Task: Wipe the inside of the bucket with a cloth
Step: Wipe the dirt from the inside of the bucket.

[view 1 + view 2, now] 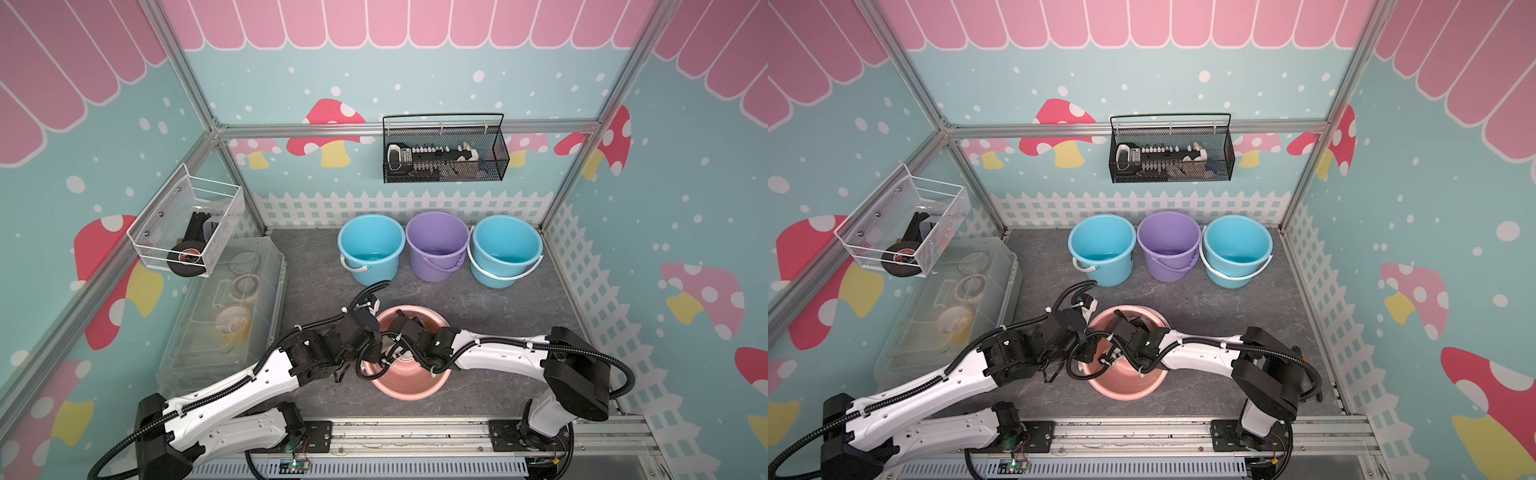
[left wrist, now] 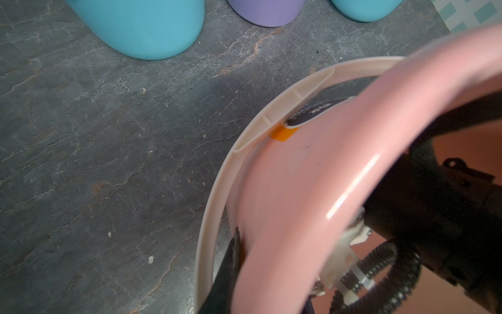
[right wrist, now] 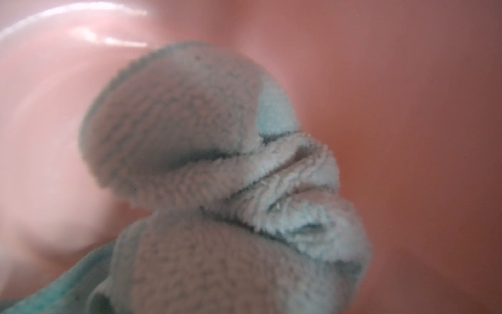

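pink bucket (image 1: 409,388) | R arm (image 1: 498,353) blocks mouth | cloth (image 3: 217,163) inside | purple bucket (image 1: 436,266) behind

Enclosed robotics lab cell, aluminium-profile frame (image 1: 270,131), mushroom-print wall panels (image 1: 415,75), slotted mounting rail (image 1: 415,434) along lower edge

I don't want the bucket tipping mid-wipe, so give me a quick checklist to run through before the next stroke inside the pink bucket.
1. Grip of right pincer on cloth: ok, bunched in shut jaws.
2. The cloth inside pink bucket: ok.
3. Hold of left pincer on the rim: ok, clamped.
4. The cloth pressed against the wall: cannot tell, view blurred.
5. Cream handle out of the way: ok, folded down outside the rim.
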Tool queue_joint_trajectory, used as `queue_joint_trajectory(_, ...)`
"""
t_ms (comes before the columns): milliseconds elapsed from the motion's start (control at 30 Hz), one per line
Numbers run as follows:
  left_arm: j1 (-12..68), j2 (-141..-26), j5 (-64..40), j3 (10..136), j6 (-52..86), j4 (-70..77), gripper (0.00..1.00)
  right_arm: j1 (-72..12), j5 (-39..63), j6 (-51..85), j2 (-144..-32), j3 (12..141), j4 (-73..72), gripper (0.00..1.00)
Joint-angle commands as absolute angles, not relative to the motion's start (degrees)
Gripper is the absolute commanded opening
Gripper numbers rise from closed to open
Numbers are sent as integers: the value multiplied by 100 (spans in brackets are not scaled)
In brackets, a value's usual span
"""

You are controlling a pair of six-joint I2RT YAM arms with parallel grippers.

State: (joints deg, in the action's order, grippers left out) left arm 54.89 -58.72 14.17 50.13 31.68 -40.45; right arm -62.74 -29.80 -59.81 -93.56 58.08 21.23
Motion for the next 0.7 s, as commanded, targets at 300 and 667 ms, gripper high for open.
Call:
queue_joint_trajectory(300, 5543, -5764, 1493, 5158, 3313, -3618, 0, -6316, -587, -4704, -9797, 6506, 5512, 0)
queue_joint_trajectory(667, 5544, -5949, 1173, 5109, 3261, -3344, 0, -6317, 738, -4559, -9678, 6268, 2943, 0)
